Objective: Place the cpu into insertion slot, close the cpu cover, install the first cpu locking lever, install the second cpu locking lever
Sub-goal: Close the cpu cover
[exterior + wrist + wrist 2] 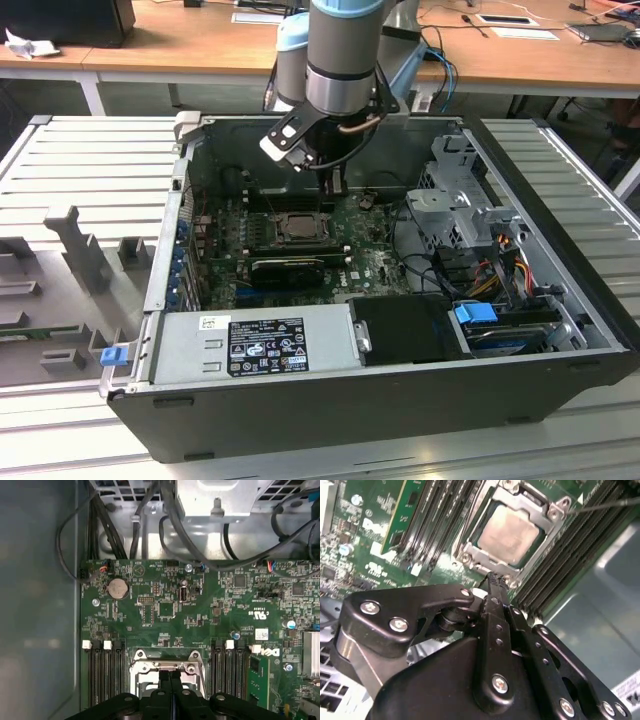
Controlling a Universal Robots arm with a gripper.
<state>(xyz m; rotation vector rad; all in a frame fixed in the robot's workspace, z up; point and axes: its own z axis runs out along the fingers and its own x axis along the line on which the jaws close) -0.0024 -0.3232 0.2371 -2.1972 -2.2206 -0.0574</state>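
Observation:
The cpu (512, 530), a silvery square chip, lies in the insertion slot (271, 229) on the green motherboard inside the open case. The silver cpu cover (551, 526) lies flat as a frame around the chip. A thin metal lever rod (605, 505) runs away from one corner of the cover. My gripper (493, 578) hangs just above the socket's edge, its black fingers pressed together with nothing between them. In the first wrist view the gripper (170, 676) stands over the cover's screwed edge (150, 667). In the exterior view the gripper (336, 188) points down at the socket's far side.
Black memory slots (105, 675) flank the socket on both sides, one holding a green module (400, 515). A long black expansion card (290, 268) lies nearer the grey power supply (250, 345). A metal drive cage (460, 200) and cables (150, 510) crowd the exterior view's right.

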